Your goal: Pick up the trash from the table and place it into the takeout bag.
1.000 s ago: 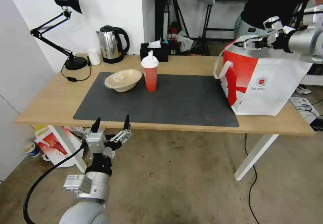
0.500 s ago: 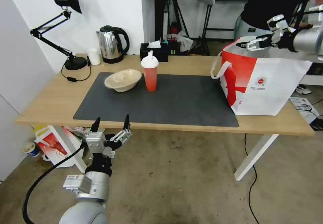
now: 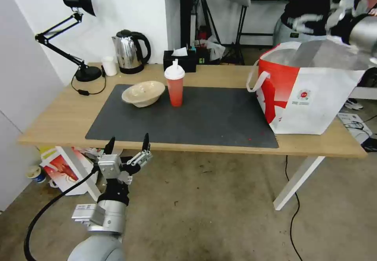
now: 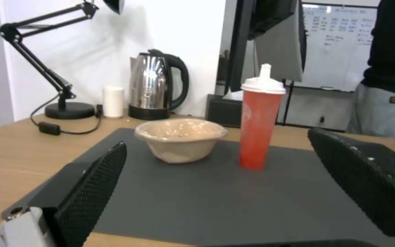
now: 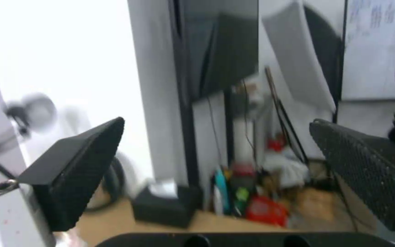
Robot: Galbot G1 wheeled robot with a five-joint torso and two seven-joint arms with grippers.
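Pale wood tabletop (image 3: 59,115) on white angled legs, carrying a flat dark grey mat (image 3: 204,115), matte and slightly grippy by the look of it. Beyond the left claw (image 3: 126,145), which hangs low at the near edge with fingers spread wide and empty: a shallow beige bowl (image 3: 143,93), thin-walled and faintly glossy, tipped a little on the mat; just beside it, on the side toward the right claw, a tall translucent red cup (image 3: 175,84) with a white domed lid and spout, upright. Well off toward the right claw, a boxy red-and-white takeout bag (image 3: 310,92) with soft white strap handles and silver foil lining, mouth open.

Right claw (image 3: 314,17) raised above and behind the bag mouth, blurred in the head view; in the right wrist view fingers (image 5: 76,171) parted, nothing between them.

Probably a moment between items, with bowl and cup still to collect. For the bowl, best to pinch the rim lightly, since thin walls likely flex and slip. For the cup, better to close around the smooth tapered body below the lid, gently, and keep it upright against tipping
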